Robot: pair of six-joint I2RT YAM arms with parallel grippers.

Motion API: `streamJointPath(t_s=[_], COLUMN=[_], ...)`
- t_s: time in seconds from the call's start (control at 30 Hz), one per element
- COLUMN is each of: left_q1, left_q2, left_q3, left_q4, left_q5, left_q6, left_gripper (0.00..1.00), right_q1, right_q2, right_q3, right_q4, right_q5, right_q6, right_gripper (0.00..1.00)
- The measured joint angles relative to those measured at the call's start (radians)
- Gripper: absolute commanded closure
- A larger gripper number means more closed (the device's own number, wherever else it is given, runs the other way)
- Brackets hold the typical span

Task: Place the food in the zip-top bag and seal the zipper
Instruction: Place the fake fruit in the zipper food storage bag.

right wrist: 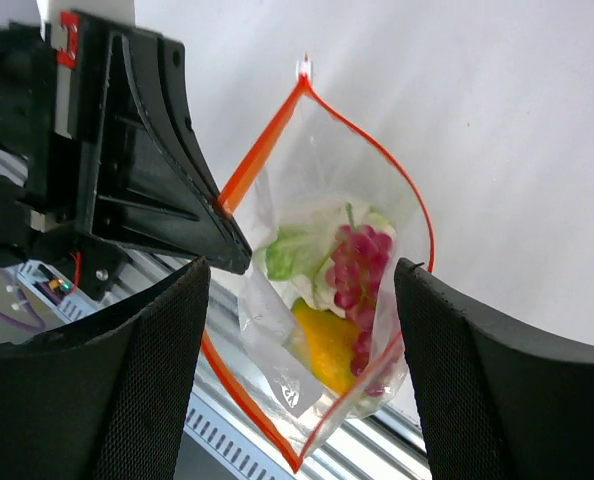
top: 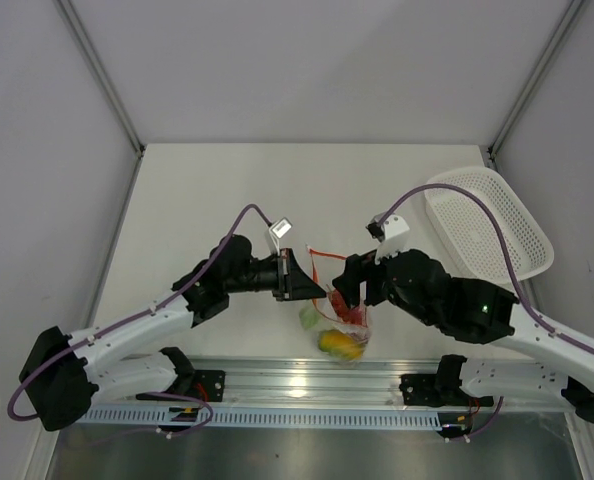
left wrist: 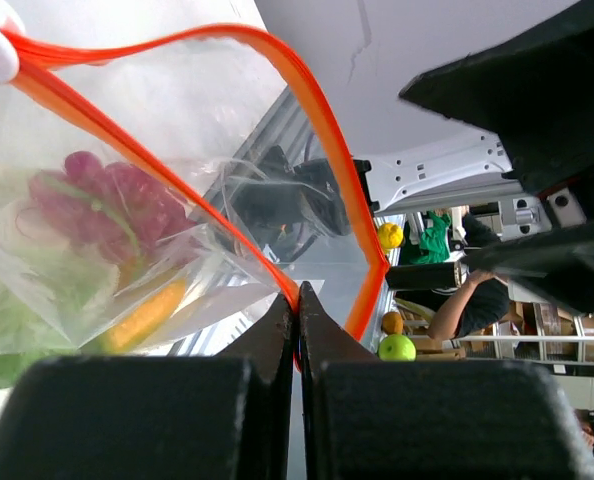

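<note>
Carried, on a pale matte table point(top: 207, 190) between grey walls, one white oval mesh basket point(top: 492, 225), set at the far right with its right rim at or past the table's edge; could not be told which. Ended, nearer than the basket and to its left, at an aluminium rail point(top: 307, 375) along the near edge. Showed a zip-top bag point(top: 339, 318) well left of the basket, just beyond that rail, though whether its bottom touched the surface could not be made out.

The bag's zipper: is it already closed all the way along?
No, the zipper gapes in a wide loop, its sides far apart, and the left end effector pinches it at one spot only.
</note>
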Motion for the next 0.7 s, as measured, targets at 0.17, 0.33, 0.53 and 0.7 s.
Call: streamJointPath(t_s=[0.17, 0.33, 0.53, 0.7], left_q1=[0.0, 0.0, 0.0, 0.0], left_q2=[-0.032, -0.04, -0.043, -0.045], left_q3=[-0.002, -0.002, -0.012, -0.019], left_q4=[-0.011, -0.015, -0.013, -0.014], left_q5=[-0.002, -0.002, -0.002, -0.002], left_q6=[0.0, 0.0, 0.0, 0.0], left_gripper=[0.99, 0.99, 0.99, 0.99], right_q1=[-0.034, -0.123, -0.313, -0.431], right_q2=[-0.014, -0.007, 0.08, 0.172], right_q3=[0.024, 0.024, 0.026, 0.054], right_q4=[-0.004, -0.016, -0.044, -0.068], right_q5=[0.0, -0.051, -0.212, -0.352], right_q6=[-0.014, -0.032, -0.076, -0.143], right_gripper=[0.25, 0.28, 0.29, 0.3])
